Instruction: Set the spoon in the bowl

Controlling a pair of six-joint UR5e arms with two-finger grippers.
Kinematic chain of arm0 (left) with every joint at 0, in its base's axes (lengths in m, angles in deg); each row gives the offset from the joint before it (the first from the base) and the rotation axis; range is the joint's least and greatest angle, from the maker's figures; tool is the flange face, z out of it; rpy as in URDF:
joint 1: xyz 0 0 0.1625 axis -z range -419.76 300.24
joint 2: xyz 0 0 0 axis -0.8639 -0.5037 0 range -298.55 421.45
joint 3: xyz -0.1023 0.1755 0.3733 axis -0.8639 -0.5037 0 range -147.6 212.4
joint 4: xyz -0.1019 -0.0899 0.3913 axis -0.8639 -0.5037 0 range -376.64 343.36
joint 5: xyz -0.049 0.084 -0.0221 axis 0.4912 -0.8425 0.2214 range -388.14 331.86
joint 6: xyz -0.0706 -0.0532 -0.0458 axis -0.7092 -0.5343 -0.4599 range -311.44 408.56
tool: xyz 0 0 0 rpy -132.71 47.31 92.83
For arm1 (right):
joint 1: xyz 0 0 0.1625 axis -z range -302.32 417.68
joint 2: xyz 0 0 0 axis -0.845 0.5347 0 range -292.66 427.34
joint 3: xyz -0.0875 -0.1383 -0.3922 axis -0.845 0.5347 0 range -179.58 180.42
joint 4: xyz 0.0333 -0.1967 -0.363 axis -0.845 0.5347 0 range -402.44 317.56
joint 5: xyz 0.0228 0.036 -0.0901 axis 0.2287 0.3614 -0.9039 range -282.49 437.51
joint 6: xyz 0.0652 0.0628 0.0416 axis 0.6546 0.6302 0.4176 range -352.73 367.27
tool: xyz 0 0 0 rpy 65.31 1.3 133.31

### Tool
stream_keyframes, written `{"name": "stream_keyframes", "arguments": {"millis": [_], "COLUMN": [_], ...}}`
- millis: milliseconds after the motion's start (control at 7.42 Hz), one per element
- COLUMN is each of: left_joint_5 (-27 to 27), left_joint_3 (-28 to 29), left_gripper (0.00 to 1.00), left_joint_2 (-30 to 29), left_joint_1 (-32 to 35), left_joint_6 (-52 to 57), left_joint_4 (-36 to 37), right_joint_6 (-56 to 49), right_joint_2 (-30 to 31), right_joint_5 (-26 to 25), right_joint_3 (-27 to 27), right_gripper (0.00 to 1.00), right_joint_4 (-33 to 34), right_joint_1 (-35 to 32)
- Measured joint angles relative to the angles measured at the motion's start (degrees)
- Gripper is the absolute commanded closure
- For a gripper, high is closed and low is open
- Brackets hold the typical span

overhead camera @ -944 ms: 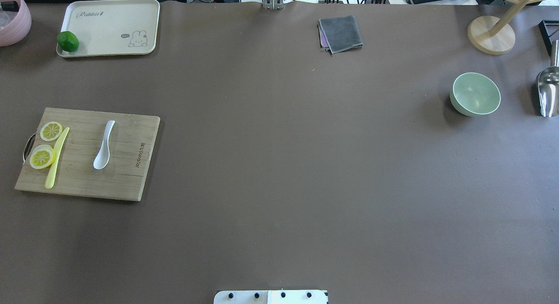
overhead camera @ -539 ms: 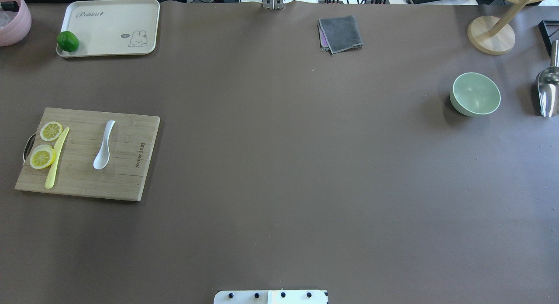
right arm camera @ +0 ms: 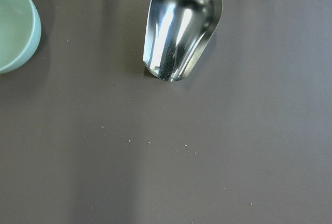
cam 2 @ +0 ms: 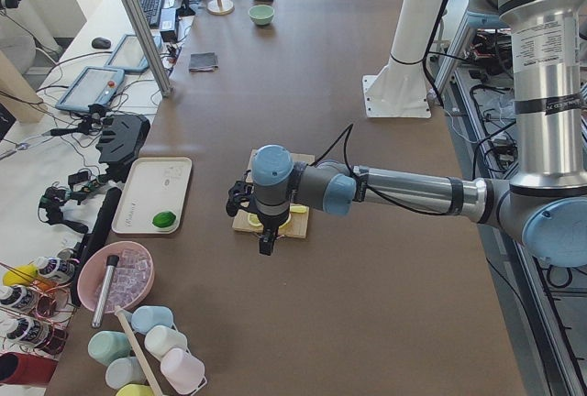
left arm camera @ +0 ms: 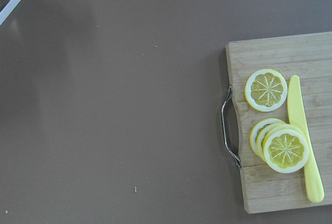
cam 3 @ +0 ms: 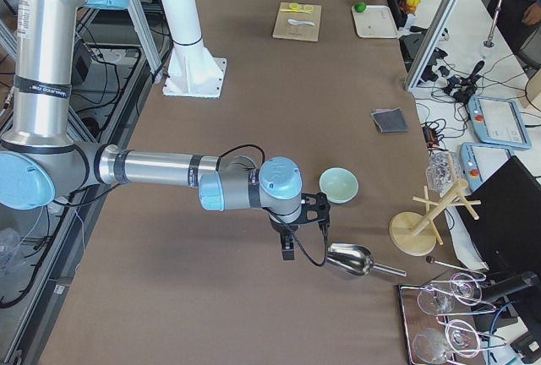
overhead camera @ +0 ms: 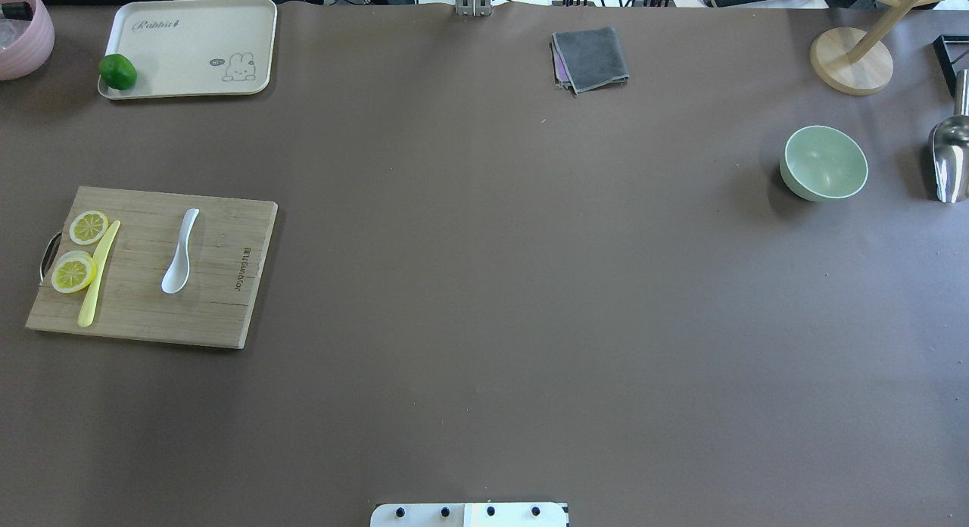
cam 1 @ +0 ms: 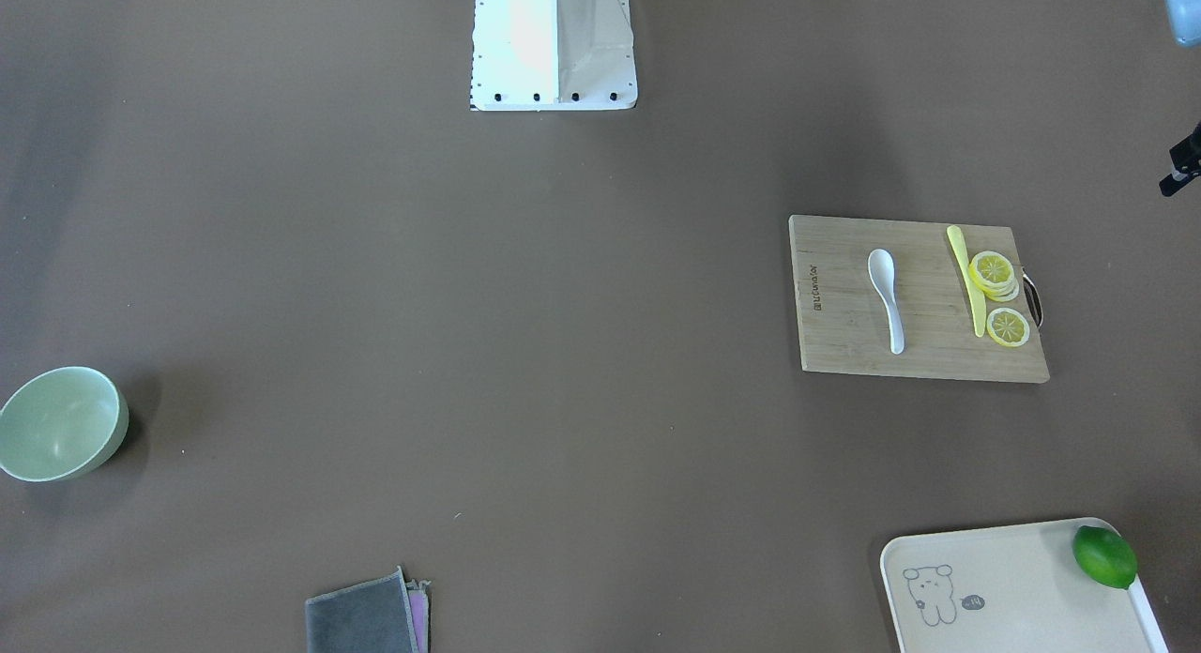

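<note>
Nothing is seen to have shifted on the table since the earlier overhead frames. Left gripper [cam 2: 266, 246]: held near the cutting board [overhead camera: 151, 266] at the table's left edge; whether it is apart or together cannot be told. Right gripper [cam 3: 288, 253]: likewise undetermined, near the bowl [overhead camera: 824, 163] by the far right corner. Spoon [overhead camera: 180, 251]: laid on the board; its handle is best grasped crosswise, clear of the yellow knife [overhead camera: 98, 273].

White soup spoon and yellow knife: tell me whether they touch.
Apart. The overhead view shows bare wooden board between the glossy white soup spoon and the slim yellow knife.
</note>
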Motion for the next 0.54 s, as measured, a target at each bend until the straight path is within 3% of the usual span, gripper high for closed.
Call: {"name": "stream_keyframes", "arguments": {"millis": [539], "left_joint_5": [4.3], "left_joint_3": [-1.9], "left_gripper": [0.02], "left_joint_2": [1.6], "left_joint_1": [0.8], "left_joint_6": [2.2], "left_joint_4": [2.1], "right_joint_6": [0.0], "right_joint_2": [1.0], "right_joint_5": [1.3], "right_joint_3": [0.2], "right_gripper": [0.0], "right_joint_4": [-0.7], "right_joint_1": [0.0]}}
